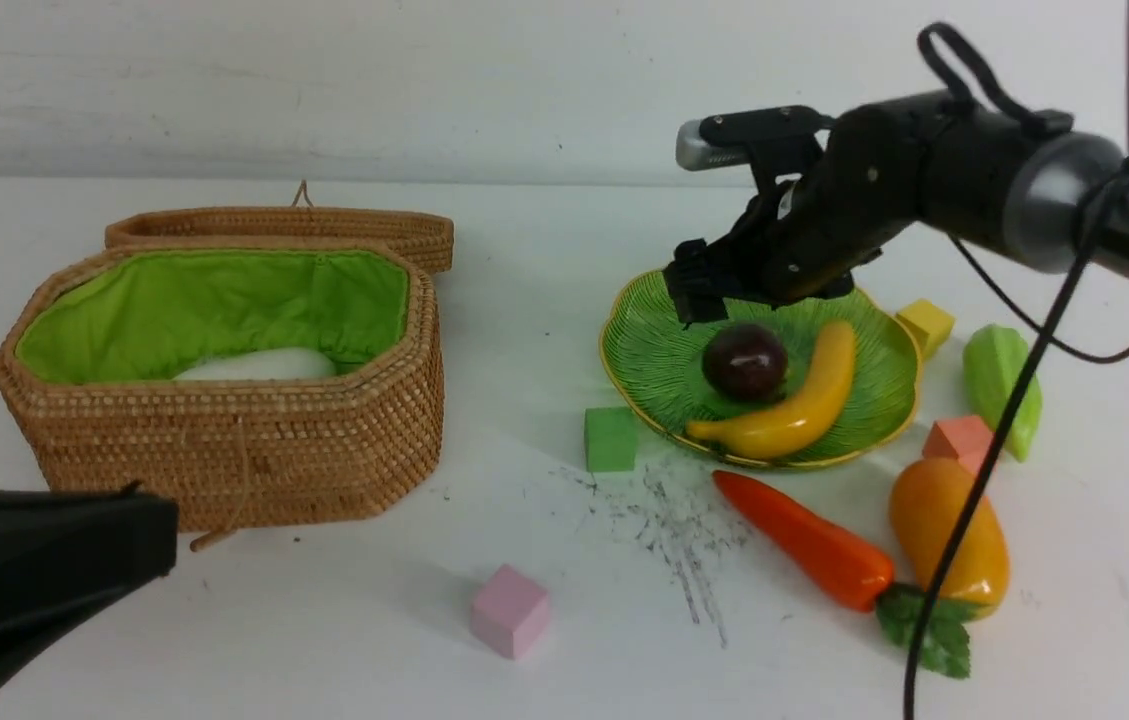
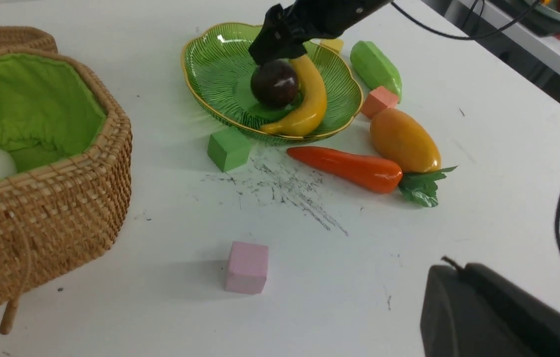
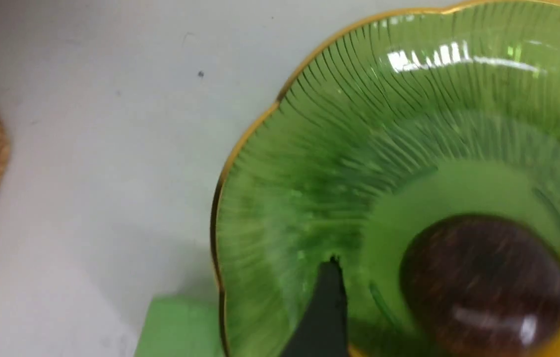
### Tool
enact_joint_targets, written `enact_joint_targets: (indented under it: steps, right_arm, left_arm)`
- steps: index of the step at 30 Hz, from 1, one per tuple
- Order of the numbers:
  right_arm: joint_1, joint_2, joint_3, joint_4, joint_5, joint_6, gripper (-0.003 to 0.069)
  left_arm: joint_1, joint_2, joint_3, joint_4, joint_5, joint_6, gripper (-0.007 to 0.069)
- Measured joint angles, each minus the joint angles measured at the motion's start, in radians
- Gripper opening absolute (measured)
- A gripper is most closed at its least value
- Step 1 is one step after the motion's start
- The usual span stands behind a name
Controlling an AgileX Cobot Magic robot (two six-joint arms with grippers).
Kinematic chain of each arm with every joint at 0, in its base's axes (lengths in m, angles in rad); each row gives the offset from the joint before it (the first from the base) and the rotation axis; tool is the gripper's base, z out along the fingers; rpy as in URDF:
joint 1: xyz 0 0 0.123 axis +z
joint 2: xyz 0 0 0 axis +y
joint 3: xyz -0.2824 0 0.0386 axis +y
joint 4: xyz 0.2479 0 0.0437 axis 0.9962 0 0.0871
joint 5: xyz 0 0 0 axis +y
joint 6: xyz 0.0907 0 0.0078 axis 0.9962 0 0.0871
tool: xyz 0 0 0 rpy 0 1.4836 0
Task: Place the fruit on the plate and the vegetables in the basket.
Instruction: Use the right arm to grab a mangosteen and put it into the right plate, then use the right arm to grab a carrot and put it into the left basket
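Note:
The green gold-rimmed plate holds the dark-purple mangosteen and the yellow banana. My right gripper hangs open just above the mangosteen. One finger stands clear of the fruit on one side, and the other finger shows at the frame's edge. The mango and the carrot lie on the table in front of the plate. To its right lies the light-green gourd. The white radish rests inside the wicker basket. My left gripper is shut and empty, high above the table at the near left.
The basket's lid hangs open behind it. Small cubes lie about: green against the plate's front left, pink near the front, yellow and salmon right of the plate. The right arm's cable hangs across the mango.

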Motion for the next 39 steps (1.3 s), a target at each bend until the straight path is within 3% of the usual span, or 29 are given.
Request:
enact_joint_targets:
  steps: [5,7,8,9,14,18,26,30,36,39]
  right_arm:
    - [0.0,-0.149,-0.001,-0.002,0.233,-0.029,0.0473]
    - [0.0,-0.224,-0.002,-0.003,0.42,-0.074,0.0358]
    - [0.0,-0.233,-0.002,-0.003,0.445,-0.082,0.0338]
    - [0.0,-0.258,0.002,-0.003,0.497,-0.098,0.027]
    - [0.0,-0.339,0.172,-0.003,0.52,-0.099,0.013]
    - [0.0,-0.365,0.352,-0.003,0.511,-0.118,0.016]
    - [0.0,-0.286,0.516,-0.014,0.204,-0.209,0.051]
    - [0.0,-0.208,0.516,-0.03,0.117,-0.213,0.0606]
    - [0.0,-0.124,0.516,-0.031,0.06,-0.218,0.056]
    - [-0.001,-0.099,0.516,0.0,0.063,-0.255,0.048]
  left_arm:
    - [0.0,0.0,0.0,-0.004,0.004,0.041,-0.0013]
    - [0.0,0.0,0.0,-0.016,0.014,0.064,-0.0013]
    - [0.0,0.0,0.0,-0.017,0.016,0.066,-0.0013]
    - [0.0,0.0,0.0,-0.03,0.021,0.081,-0.0013]
    - [0.0,0.0,0.0,-0.083,0.039,0.165,-0.0013]
    - [0.0,0.0,0.0,-0.118,0.062,0.218,-0.0013]
    - [0.0,0.0,0.0,-0.149,0.073,0.248,-0.0013]
    - [0.0,0.0,0.0,-0.154,0.084,0.249,-0.0012]
    - [0.0,0.0,0.0,-0.154,0.107,0.249,-0.0011]
    - [0.0,0.0,0.0,-0.154,0.116,0.249,-0.0011]
